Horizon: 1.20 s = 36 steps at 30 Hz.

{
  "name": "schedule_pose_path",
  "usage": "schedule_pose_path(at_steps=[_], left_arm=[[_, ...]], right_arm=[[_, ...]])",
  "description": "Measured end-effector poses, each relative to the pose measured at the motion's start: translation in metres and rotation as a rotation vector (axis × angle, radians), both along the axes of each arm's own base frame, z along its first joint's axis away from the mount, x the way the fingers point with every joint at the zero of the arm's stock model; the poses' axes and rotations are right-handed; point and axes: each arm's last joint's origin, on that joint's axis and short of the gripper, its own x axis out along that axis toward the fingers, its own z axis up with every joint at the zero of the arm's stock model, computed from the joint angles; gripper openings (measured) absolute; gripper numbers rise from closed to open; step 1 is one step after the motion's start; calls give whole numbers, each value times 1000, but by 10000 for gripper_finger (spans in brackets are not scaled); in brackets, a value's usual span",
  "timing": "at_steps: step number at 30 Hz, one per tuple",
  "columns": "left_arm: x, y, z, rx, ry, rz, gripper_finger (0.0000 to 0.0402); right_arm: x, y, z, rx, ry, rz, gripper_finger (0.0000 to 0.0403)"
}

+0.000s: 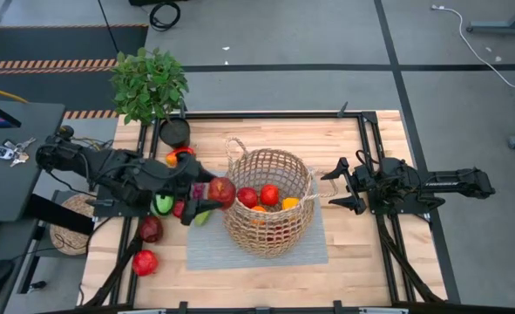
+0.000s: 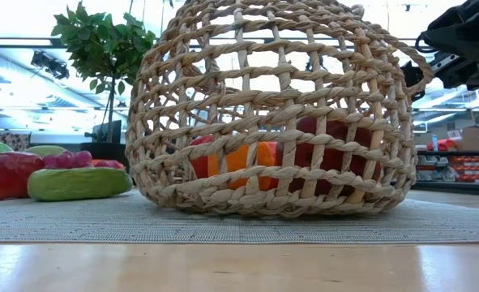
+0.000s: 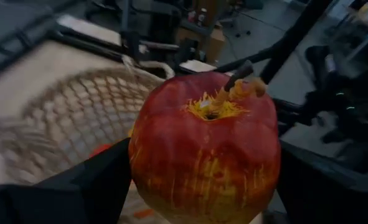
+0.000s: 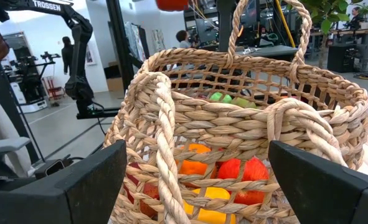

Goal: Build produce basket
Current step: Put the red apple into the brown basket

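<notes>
Item one, left side: my left gripper [image 1: 206,197] is clamped on a round red apple streaked with yellow [image 1: 221,191], stem up in the left wrist view, held just left of the large round tan open-weave wicker basket [image 1: 270,202]. The basket lies to the right of the apple, its rim close by; I judge a short carry rightward over the rim comes next, and this arm is the nearer one for it.

Item two, loose produce left of the basket: two dark red apples [image 1: 151,229], a green piece [image 1: 163,204], a long green cucumber [image 2: 79,183] and purple grapes [image 2: 70,159].

Item three, centre: the basket on a grey mat [image 1: 205,253], holding red apples [image 1: 269,194] and orange fruit [image 1: 289,203].

Item four, right: my right gripper [image 1: 334,188], jaws spread and empty, waits just right of the basket.
</notes>
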Motion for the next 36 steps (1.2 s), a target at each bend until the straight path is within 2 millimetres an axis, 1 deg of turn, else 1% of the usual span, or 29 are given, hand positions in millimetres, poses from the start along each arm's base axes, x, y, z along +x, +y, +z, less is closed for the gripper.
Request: schedule_pose_path(at_steps=[4, 6, 12, 17, 21, 28, 36], left_arm=[[0, 8, 1, 155, -4, 17, 341], [0, 11, 2, 260, 0, 23, 341], [-2, 16, 13, 663, 28, 15, 341], [-3, 18, 12, 1081, 134, -82, 341], [-3, 19, 11, 1346, 202, -177, 341], [-3, 20, 12, 1718, 318, -312, 342], [-3, 20, 12, 2046, 410, -486, 351]], right_arm=[[0, 0, 0, 0, 0, 0, 394], [0, 0, 0, 0, 0, 0, 394], [0, 0, 0, 0, 0, 0, 394], [0, 0, 0, 0, 0, 0, 394], [0, 0, 0, 0, 0, 0, 394], [0, 0, 0, 0, 0, 0, 394], [0, 0, 0, 0, 0, 0, 394]])
